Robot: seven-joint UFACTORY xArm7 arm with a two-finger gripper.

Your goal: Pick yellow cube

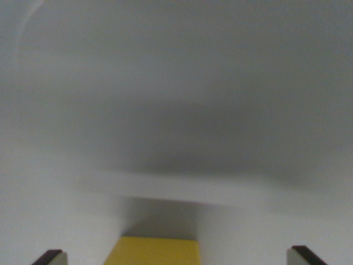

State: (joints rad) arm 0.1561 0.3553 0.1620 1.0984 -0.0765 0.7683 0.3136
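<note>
The yellow cube [153, 251] shows at the bottom edge of the wrist view, only its top part visible, resting on a pale grey surface [176, 110]. My gripper [175, 257] is open: one dark fingertip [51, 257] sits at the wrist view's left and the other at the right, each well apart from the cube. The cube lies between them, a little nearer the left one. Nothing touches the cube. The picture is blurred.
A soft dark shadow [209, 149] spreads across the grey surface beyond the cube. A faint pale curved line [27, 22] shows at the top left. Nothing else is visible.
</note>
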